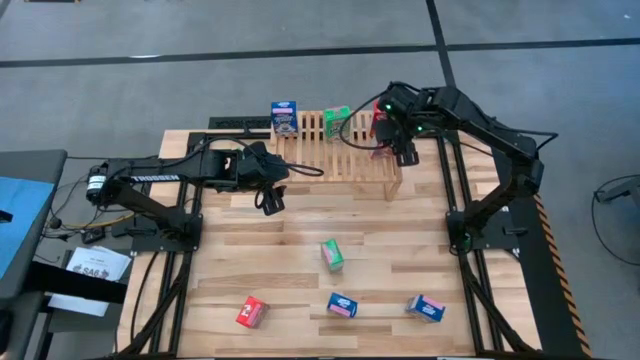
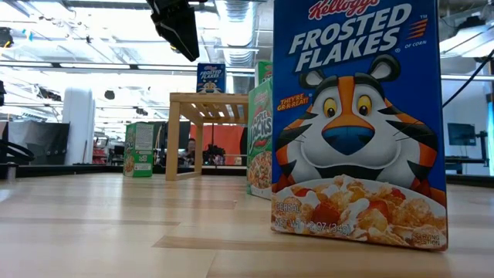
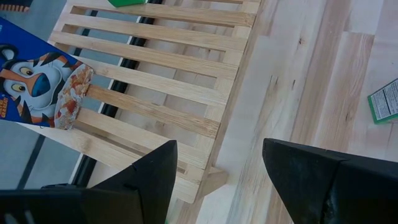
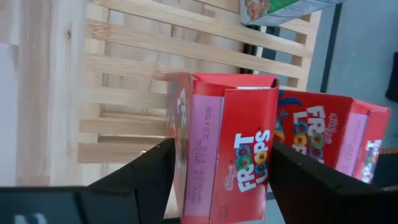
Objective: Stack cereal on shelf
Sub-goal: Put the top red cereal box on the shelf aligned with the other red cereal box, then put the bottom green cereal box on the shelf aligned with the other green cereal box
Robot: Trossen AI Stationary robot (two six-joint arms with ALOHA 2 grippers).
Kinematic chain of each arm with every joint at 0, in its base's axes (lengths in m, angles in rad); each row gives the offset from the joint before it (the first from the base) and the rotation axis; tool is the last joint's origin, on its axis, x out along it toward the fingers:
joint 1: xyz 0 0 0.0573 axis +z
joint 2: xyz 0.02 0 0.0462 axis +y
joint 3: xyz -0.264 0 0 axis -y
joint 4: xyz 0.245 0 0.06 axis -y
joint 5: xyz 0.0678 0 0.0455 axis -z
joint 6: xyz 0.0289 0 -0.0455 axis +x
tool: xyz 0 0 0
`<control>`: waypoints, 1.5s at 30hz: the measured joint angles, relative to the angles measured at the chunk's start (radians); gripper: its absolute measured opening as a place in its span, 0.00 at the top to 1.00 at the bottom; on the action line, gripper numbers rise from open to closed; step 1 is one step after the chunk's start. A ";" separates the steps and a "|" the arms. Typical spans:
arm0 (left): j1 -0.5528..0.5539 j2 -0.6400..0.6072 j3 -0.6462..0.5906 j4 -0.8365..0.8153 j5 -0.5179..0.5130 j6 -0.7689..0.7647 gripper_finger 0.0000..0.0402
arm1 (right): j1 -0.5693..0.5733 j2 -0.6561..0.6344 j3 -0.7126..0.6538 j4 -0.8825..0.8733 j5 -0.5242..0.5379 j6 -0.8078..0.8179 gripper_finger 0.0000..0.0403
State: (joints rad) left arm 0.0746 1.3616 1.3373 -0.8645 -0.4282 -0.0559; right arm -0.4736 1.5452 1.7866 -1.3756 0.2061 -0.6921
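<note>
A Frosted Flakes box (image 2: 359, 116) fills our low view, upright near the table's (image 1: 300, 250) front edge; behind it an Apple Jacks box (image 2: 260, 139) stands with its long axis vertical too. On the slatted rack (image 1: 350, 160) at the back edge, the right gripper (image 4: 217, 180) straddles an upright Froot Loops box (image 4: 230, 143), fingers spread just clear of its sides, likely letting go beside a second red box (image 4: 329, 134). The left gripper (image 3: 217, 180) hovers parted and empty off the rack's left corner; we judge it waiting. A blue box (image 1: 284, 117) stands at the rack's back-left corner, a green one (image 1: 337, 119) stands near it.
</note>
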 joint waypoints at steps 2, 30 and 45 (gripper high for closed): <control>0.000 0.000 0.000 0.000 0.000 0.000 0.44 | 0.000 0.000 0.000 0.007 0.007 0.000 0.34; 0.000 0.000 0.000 0.000 0.000 0.000 0.44 | -0.035 -0.030 0.109 0.014 0.032 0.019 0.34; 0.000 0.000 0.000 0.000 0.000 0.000 0.44 | 0.046 -0.189 0.019 0.055 -0.230 0.389 0.34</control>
State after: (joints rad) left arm 0.0747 1.3613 1.3373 -0.8642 -0.4282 -0.0559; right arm -0.4273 1.3560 1.8059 -1.3204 -0.0238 -0.3036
